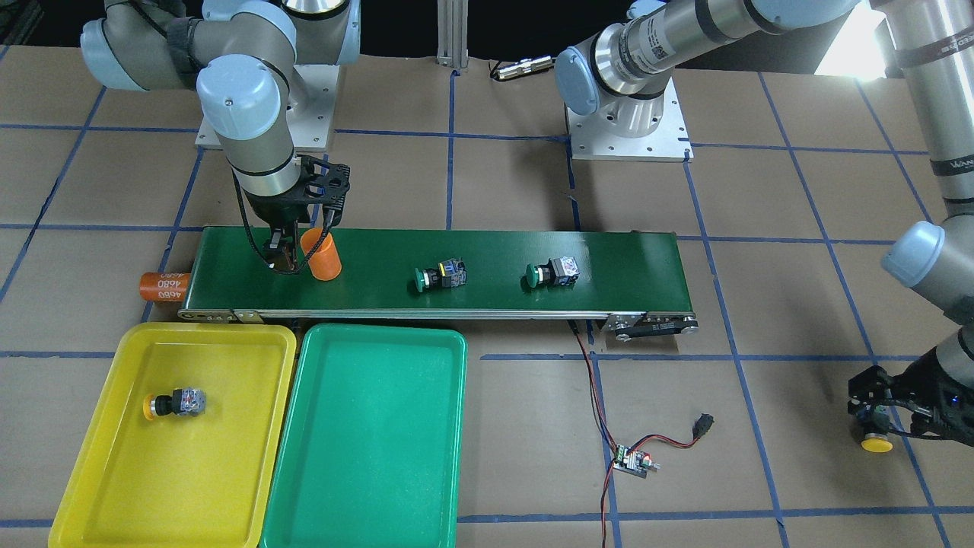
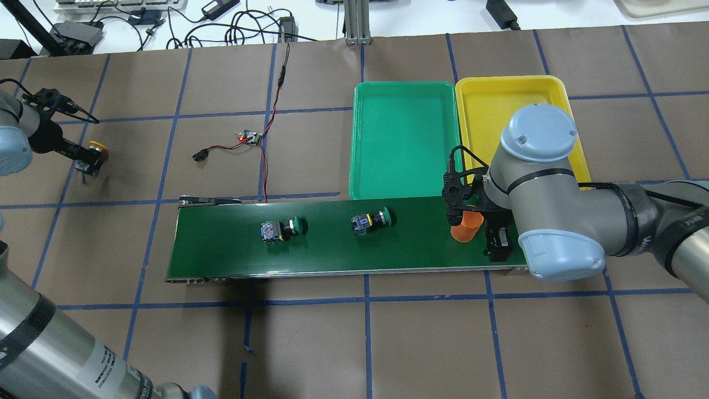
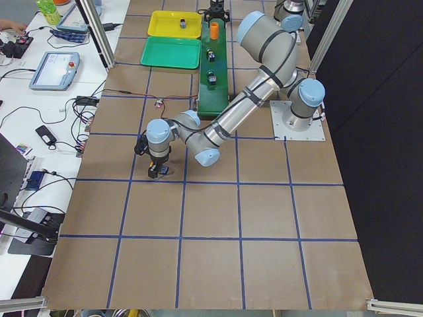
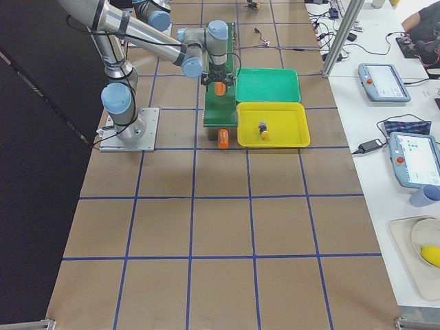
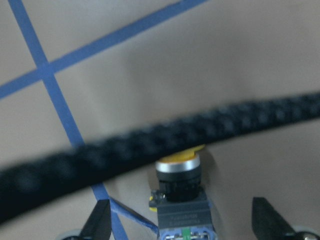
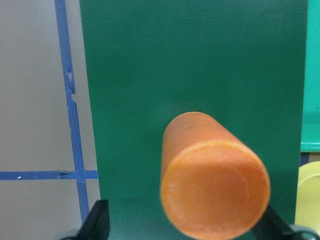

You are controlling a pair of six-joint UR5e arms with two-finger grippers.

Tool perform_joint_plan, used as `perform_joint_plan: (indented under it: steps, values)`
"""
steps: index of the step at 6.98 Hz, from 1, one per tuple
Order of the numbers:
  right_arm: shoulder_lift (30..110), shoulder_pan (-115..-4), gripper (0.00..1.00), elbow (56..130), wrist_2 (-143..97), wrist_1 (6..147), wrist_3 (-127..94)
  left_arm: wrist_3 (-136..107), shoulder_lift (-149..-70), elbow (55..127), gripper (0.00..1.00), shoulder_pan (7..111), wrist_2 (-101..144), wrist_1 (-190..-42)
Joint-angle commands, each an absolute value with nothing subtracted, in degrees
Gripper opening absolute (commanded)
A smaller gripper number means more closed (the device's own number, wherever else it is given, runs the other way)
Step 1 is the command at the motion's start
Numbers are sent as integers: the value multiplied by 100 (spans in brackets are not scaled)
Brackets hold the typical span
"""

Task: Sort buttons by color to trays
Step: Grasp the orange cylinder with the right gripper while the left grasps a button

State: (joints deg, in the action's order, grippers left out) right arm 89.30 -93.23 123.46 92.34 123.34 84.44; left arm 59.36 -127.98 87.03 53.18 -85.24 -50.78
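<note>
Two green-capped buttons (image 1: 441, 275) (image 1: 553, 272) lie on their sides on the conveyor belt (image 1: 609, 259). One yellow-capped button (image 1: 176, 403) lies in the yellow tray (image 1: 91, 472). The green tray (image 1: 380, 457) beside it holds nothing. The other yellow-capped button (image 1: 876, 444) lies on the table far from the belt. My left gripper (image 1: 875, 428) is low over it. In the left wrist view my left gripper (image 5: 182, 222) is open, with the button (image 5: 179, 200) between the spread fingers. My right gripper (image 1: 283, 259) is open at the belt's tray end, beside an upright orange cylinder (image 1: 321, 255).
A second orange cylinder (image 1: 163, 286) with printed numbers lies off the belt's end near the yellow tray. A small controller board (image 1: 633, 460) with red and black wires lies on the table past the green tray. A black cable crosses the left wrist view.
</note>
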Motion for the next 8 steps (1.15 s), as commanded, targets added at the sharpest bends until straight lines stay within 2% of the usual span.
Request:
perform_joint_plan:
  steps: [1,2,3,4,6,8]
  values:
    - [8930,-9316,100,12349,9237,12384,8438,5950,-12832,8675,66,5247,-8517,-5352]
    - [8930,-9325,100,12349,9237,12384,8438,5933,-12858,8640,29,5247,-8412,-5353]
    - [8930,-9325,100,12349,9237,12384,8438,5950,-12858,8587,25,5238,-8272,-5344]
    - [8930,-9325,100,12349,9237,12384,8438,5959,-12850,8543,13,5247,-8279,-5344]
    - [8930,-9325,100,12349,9229,12384,8438,6742,-12378,8787,13,5395,-8315,-5423]
    - [8930,-9325,100,12349,9229,12384,8438,7687,-11317,9951,14,5571,-8358,-5449]
